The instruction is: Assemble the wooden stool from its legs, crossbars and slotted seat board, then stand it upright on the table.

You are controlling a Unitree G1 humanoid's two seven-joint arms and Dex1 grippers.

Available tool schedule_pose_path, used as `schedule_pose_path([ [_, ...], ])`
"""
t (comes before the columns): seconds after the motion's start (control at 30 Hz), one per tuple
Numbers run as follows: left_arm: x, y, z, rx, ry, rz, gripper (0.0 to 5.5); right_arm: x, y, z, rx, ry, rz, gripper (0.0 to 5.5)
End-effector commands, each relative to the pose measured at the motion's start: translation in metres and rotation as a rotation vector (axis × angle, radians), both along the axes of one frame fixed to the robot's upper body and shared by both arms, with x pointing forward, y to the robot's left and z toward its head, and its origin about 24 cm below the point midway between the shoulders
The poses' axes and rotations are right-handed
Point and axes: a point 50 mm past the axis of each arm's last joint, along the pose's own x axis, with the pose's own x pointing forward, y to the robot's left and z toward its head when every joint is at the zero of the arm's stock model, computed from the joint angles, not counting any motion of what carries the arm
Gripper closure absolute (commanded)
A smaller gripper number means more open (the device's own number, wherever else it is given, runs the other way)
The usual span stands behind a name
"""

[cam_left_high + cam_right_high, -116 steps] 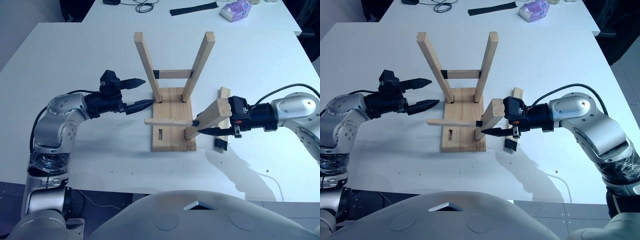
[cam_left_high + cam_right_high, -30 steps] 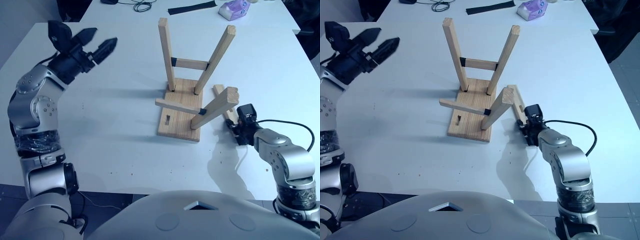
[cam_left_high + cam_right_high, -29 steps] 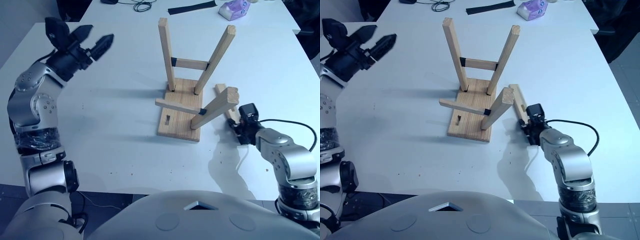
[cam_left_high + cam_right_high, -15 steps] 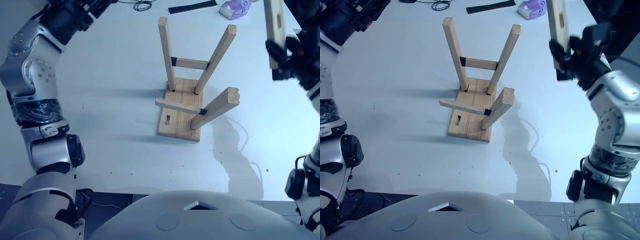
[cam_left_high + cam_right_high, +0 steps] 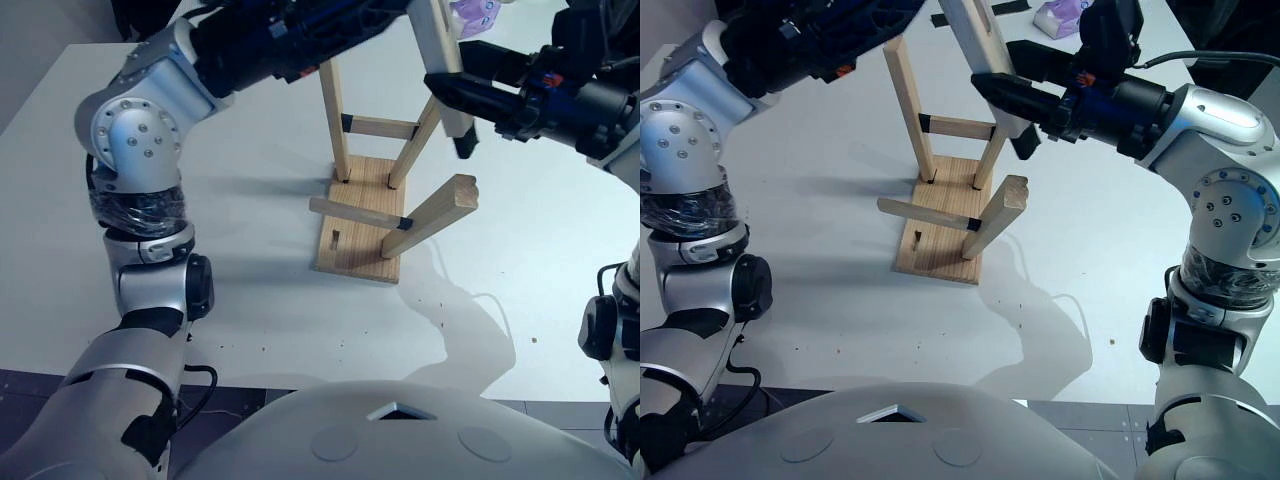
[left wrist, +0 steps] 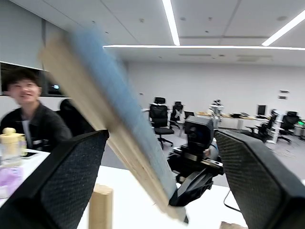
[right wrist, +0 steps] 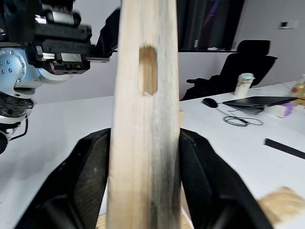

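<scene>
My right tool is clenched on the loose leg, high above the seat board on the desk. My left tool stands released near it. If the handover goes wrong, I fear the leg drops and knocks the leaning leg over.

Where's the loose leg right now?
In the eye views, the loose leg is aloft, clamped in the right gripper, just over the already-fitted right upright leg.
</scene>
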Motion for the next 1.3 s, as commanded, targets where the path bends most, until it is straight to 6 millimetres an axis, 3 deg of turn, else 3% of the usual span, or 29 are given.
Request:
schedule_pose_path([
  [0.03,-0.012,-0.013,-0.002,0.038,-0.020,-0.099,1.42,-0.005,0.011,0.004,0.002,-0.027,0.088,3.46],
  [0.4,-0.011,-0.008,-0.017,0.111,-0.019,-0.098,1.42,-0.014,0.010,0.005,-0.102,-0.024,0.212,3.46],
  [0.8,-0.020,-0.007,-0.022,0.130,-0.056,-0.136,1.42,0.011,0.011,0.018,-0.269,-0.041,0.361,3.46],
  [1.03,-0.022,-0.010,-0.025,0.133,-0.065,-0.141,1.42,0.015,0.016,0.020,-0.376,-0.022,0.488,3.46],
  [1.3,-0.026,-0.005,-0.032,0.156,-0.070,-0.128,1.42,0.019,0.011,0.029,-0.421,-0.025,0.514,3.46],
])
